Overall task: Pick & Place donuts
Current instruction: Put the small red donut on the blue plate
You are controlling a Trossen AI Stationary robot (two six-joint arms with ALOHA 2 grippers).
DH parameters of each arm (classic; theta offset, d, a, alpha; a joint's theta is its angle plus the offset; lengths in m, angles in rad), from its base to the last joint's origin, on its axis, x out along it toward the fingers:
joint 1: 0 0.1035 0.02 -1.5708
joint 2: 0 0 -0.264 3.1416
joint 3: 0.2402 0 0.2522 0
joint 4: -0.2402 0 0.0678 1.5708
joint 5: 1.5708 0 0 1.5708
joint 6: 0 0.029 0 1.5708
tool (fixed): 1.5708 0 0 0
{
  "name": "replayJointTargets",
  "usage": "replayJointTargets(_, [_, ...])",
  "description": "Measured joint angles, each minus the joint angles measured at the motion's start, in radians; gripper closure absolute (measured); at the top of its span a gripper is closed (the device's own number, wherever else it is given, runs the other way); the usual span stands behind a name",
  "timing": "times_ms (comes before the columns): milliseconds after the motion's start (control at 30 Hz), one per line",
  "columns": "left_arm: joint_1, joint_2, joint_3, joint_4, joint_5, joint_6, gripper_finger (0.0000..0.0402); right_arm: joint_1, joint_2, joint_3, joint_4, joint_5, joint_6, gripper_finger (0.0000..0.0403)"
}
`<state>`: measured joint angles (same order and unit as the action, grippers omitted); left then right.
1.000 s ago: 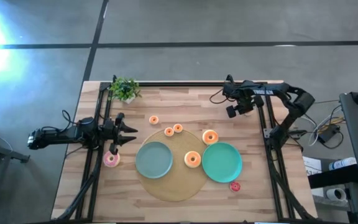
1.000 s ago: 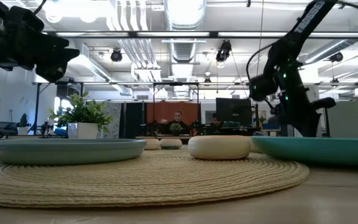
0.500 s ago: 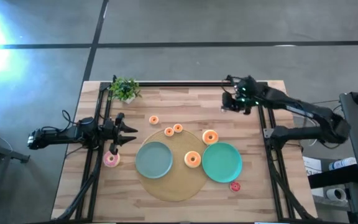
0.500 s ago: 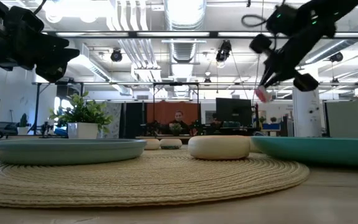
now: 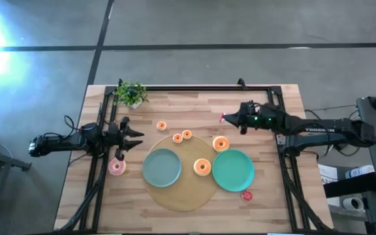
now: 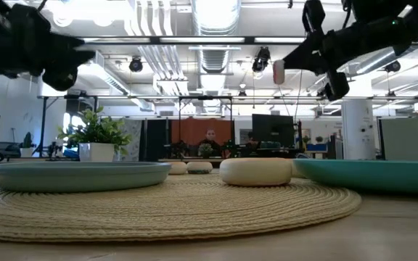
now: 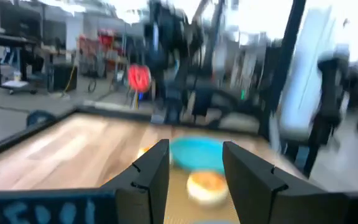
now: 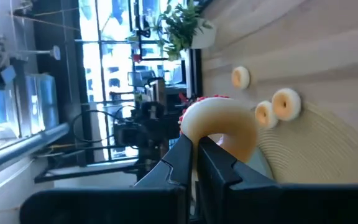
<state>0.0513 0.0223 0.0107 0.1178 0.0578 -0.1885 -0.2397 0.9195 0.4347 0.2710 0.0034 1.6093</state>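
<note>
My right gripper (image 5: 230,118) hangs over the far middle of the table, pointing level toward its left edge, shut on a pink-iced donut (image 5: 223,118) held high above the plates (image 6: 279,71). Three small orange donuts (image 5: 177,137) lie on the wood. One larger orange donut sits on the woven mat, another on the wood by the green plate. Another pink donut (image 5: 116,168) and a red one (image 5: 246,194) lie on the wood. A grey-blue plate (image 5: 162,167) rests on the mat, and a green plate (image 5: 232,171) mostly on the wood to its right. My left gripper (image 5: 138,138) waits open at the table's left edge. My right gripper pinches the donut's ring (image 8: 194,127) at one side between its two fingers (image 8: 180,155). The fingers come level from the table's right side. The donut stands on edge, its cream underside toward the wrist camera, lifted well clear of the table.
A small potted plant (image 5: 130,94) stands at the far left corner. The round woven mat (image 5: 181,196) fills the table's middle. Black frame rails (image 5: 100,130) run along both sides and the far edge.
My right arm has stretched out from the far right corner; its gripper has risen and gone toward the table's left, turning from pointing down to level and rolling. It stays shut on the pink donut, which now stands on edge, higher above the table.
</note>
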Motion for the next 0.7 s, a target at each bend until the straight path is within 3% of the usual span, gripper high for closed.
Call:
replayJointTargets(167, [0.000, 0.000, 0.000, 0.232, -0.028, -0.397, 0.0278, 0.049, 0.102, 0.012, 0.098, 0.001, 0.019, 0.0394])
replayJointTargets(333, [0.000, 0.000, 0.000, 0.427, -0.183, -0.822, 0.0278, 0.069, 0.236, 0.079, 0.250, -0.004, 0.000, 0.0394])
replayJointTargets(533, [0.000, 0.001, 0.000, 0.460, -0.508, -0.799, 0.0278, 0.071, 0.385, 0.217, 0.313, -0.064, -0.077, 0.0394])
replayJointTargets(700, [0.000, 0.010, 0.000, 0.449, -0.568, -0.928, 0.0278, 0.070, 0.486, 0.343, 0.314, -0.127, -0.149, 0.0394])
